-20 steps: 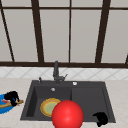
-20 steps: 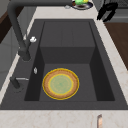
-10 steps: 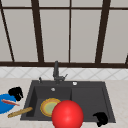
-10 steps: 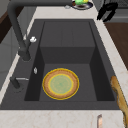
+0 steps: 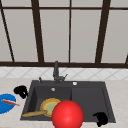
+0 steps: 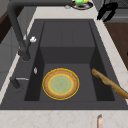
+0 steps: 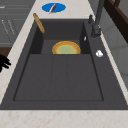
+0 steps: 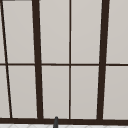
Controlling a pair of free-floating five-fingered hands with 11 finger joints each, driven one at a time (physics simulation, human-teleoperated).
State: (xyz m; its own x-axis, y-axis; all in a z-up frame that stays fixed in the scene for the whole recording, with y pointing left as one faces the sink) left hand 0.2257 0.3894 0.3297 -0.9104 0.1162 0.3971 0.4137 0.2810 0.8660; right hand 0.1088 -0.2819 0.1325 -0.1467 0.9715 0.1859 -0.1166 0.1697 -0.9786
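Blue plate point(image 5: 5, 103) lies on the counter at far left, with a reddish stick-like thing point(image 5: 10, 102) resting across it. Left hand point(image 5: 21, 91) hangs just right of the plate, beside the sink's point(image 5: 105, 100) left rim, fingers curled, holding nothing. Baguette point(image 5: 33, 114) leans on the basin's front left edge. Yellow-rimmed plate point(image 5: 48, 105) sits flat on the basin floor, below the faucet point(image 5: 56, 71). Red ball point(image 5: 67, 115) sits in front, covering part of that plate. Right hand point(image 5: 101, 118) hovers over the sink's front right corner, fingers curled, holding nothing.
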